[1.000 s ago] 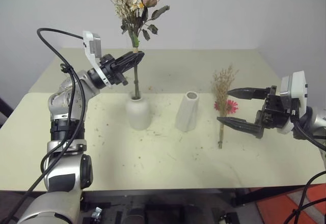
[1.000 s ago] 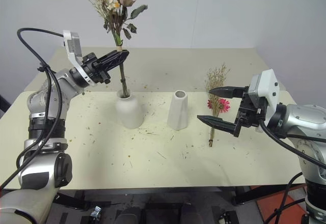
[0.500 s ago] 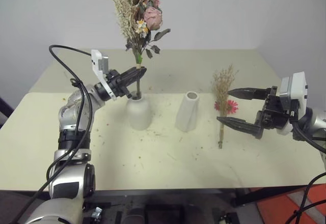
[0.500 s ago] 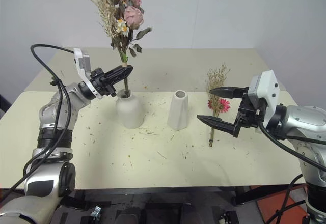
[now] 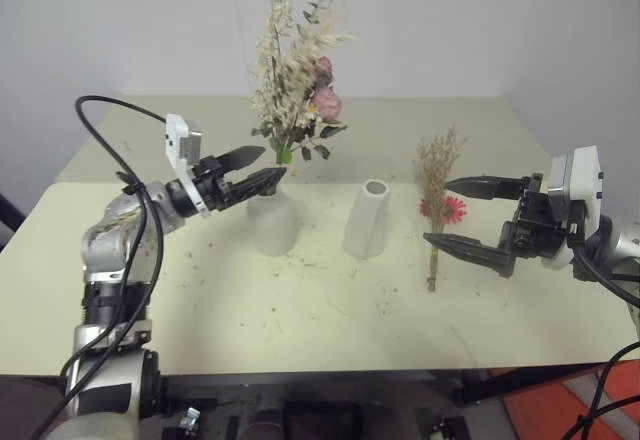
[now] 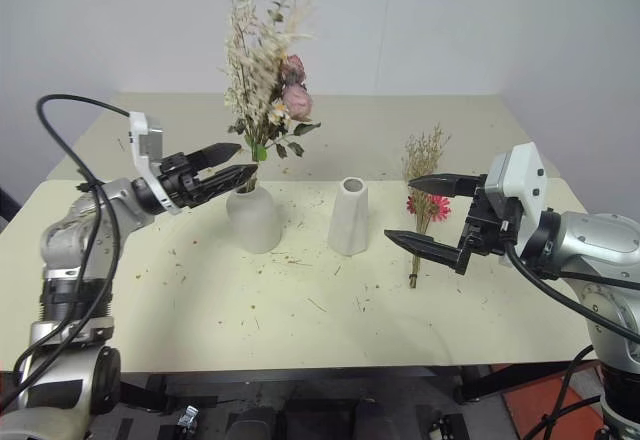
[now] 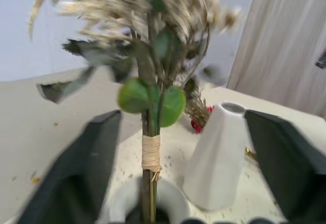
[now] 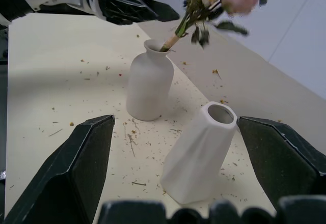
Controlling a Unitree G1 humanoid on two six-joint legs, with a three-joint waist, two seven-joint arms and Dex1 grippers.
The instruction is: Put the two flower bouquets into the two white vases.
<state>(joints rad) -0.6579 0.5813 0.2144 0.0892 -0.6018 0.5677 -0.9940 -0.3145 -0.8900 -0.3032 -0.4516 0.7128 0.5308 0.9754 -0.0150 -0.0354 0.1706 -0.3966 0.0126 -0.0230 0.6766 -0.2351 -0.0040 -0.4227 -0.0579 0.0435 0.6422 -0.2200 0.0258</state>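
Two grippers stand wide open, holding nothing. Left gripper [image 5: 262, 163] flanks the fuller bouquet [image 5: 298, 85] in the round vase [image 5: 270, 220]. Right gripper [image 5: 462, 217] hovers beside the slim bouquet [image 5: 436, 200] lying on the table [image 5: 300, 330].

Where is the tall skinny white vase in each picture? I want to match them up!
Left eye view: the tall vase stands mid-table, right of the round vase.
Right eye view: same spot, centre of the table.
Left wrist view: it sits past the bouquet stems.
Right wrist view: it is nearest, leaning in the picture.
Shared landmark: the round vase holding the bouquet beside it.
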